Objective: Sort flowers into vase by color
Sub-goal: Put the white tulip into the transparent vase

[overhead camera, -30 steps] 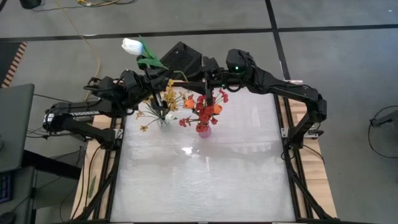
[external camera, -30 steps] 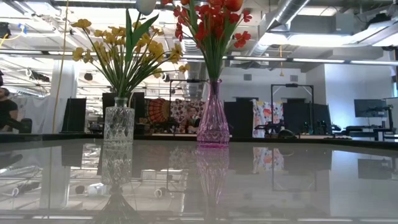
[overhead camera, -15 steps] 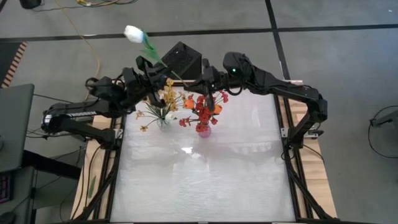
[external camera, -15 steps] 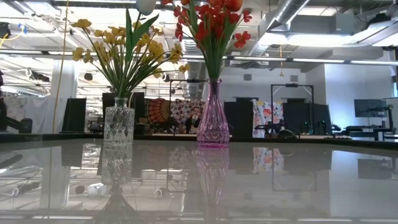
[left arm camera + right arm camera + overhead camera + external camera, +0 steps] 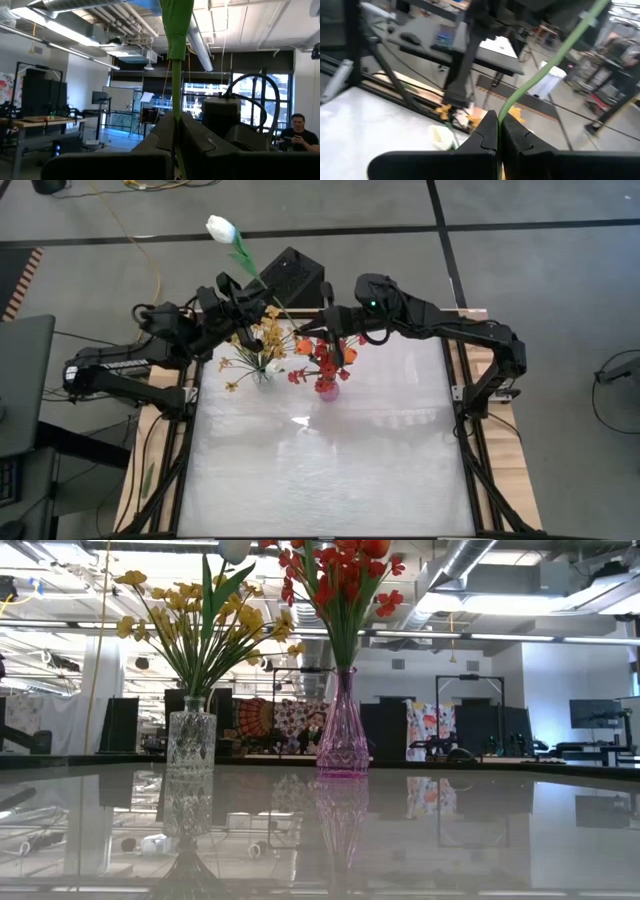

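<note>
- Left jaws (image 5: 238, 287): closed tight on the green stem of the white tulip (image 5: 221, 228); the left wrist view shows the stem (image 5: 176, 100) pinched between both fingers and rising straight up. The bloom hangs out beyond the table's far edge, above the floor.
- Right jaws (image 5: 326, 330): pressed together on the same thin green stem (image 5: 545, 65), per the right wrist view; positioned over the red bunch, at the far side of the table (image 5: 330, 470).
- Clear vase (image 5: 191, 740): upright, far-left area of the table, holding the yellow sprays (image 5: 190, 615).
- Pink vase (image 5: 343, 735): upright, just beside the clear vase, holding the red flowers (image 5: 340, 580).
- Third vase for white: none visible in any view.
- Judgement, risk 1: the tulip is long and top-heavy, so it may swing or rotate in the pinch and snag the yellow sprays on the way down.
- Judgement, risk 2: both arms crowd the same far edge; contact between them, or a nudge to either narrow vase, could tip it.
- Judgement, risk 3: the tulip's stem could miss the narrow vase neck.
</note>
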You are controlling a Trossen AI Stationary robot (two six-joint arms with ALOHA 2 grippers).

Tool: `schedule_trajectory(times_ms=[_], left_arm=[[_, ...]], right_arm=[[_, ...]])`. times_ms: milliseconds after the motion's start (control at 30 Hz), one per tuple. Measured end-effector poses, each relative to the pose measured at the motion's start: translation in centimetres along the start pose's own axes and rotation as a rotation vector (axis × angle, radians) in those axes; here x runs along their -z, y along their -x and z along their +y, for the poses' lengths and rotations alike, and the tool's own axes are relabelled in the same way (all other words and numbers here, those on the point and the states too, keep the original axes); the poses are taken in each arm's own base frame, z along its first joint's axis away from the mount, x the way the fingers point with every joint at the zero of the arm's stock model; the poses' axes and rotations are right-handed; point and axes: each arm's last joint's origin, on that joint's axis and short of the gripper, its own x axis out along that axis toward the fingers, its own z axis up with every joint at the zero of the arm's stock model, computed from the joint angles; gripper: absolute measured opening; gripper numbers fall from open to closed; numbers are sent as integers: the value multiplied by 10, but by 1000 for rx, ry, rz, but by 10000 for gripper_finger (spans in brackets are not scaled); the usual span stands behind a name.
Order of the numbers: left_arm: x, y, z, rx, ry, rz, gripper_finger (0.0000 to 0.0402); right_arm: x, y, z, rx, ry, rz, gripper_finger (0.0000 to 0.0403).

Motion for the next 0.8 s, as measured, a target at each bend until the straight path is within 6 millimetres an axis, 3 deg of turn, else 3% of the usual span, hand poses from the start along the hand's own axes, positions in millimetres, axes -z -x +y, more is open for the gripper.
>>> schedule_trajectory(times_ms=[100, 267, 567, 800], left_arm=[[-2, 1, 0, 2, 1, -6, 0], [-6, 1, 1, 0, 19, -28, 0], [-4, 1, 0, 20, 16, -12, 0], [11, -6, -4, 64, 14, 35, 0]], right_arm=[[0, 0, -2, 60, 1, 21, 45], [6, 2, -8, 105, -73, 65, 112], [11, 22, -33, -31, -357, 36, 250], [8, 35, -52, -91, -471, -52, 296]])
